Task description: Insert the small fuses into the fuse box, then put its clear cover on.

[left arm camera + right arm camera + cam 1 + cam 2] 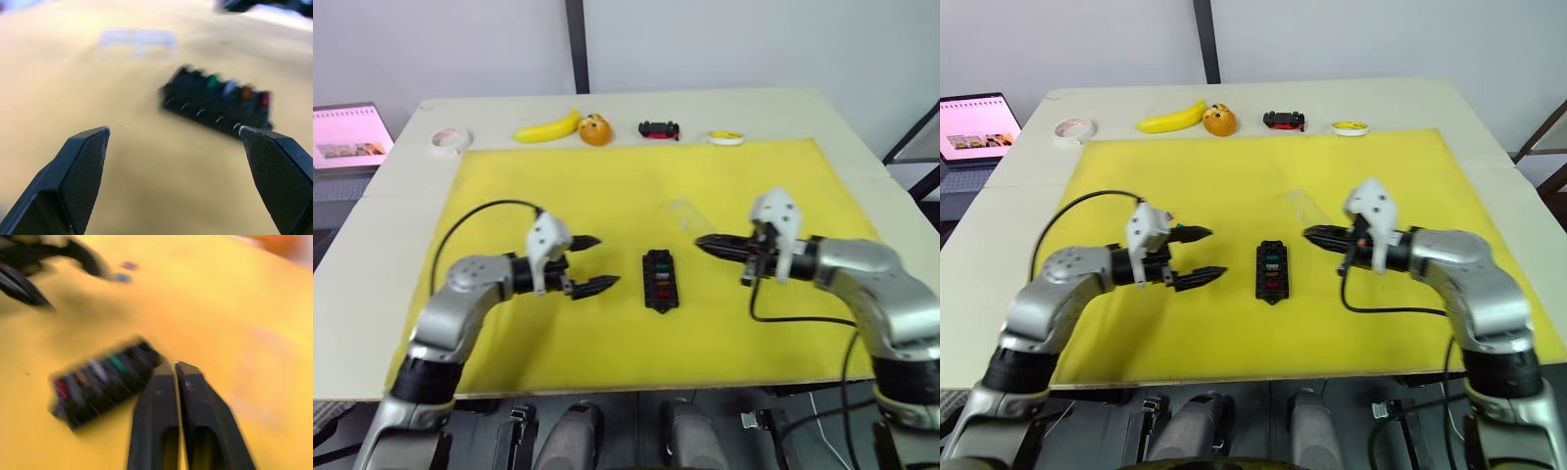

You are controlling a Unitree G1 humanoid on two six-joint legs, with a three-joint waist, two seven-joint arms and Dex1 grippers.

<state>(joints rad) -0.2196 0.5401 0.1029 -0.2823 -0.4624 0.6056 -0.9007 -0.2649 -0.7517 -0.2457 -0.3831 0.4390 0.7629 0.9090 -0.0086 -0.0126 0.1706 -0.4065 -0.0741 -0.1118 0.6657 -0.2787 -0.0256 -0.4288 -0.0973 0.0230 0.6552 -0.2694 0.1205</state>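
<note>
So the fuse box (660, 279) sits about mid-mat on the yellow mat (607, 186), and it already has several small fuses (237, 90) seated in one row: I can make out green, a pale grey one, orange and red in the left wrist view. In the right wrist view two more little chips (124, 272) lie loose on the mat past the box, near the left arm, one purplish and one teal (pretty blurry, so don't quote me on the colours). My guess is those two are still to go in.

The clear cover (685, 216) lies just behind the box and a bit toward the right arm, not on it yet, so the capping step is untouched.

The left gripper (590, 262) hovers beside the box on its left, fingers spread wide with nothing in them. The right gripper (705, 242) is on the opposite side, near the cover, fingers pinched together and apparently empty.
</note>
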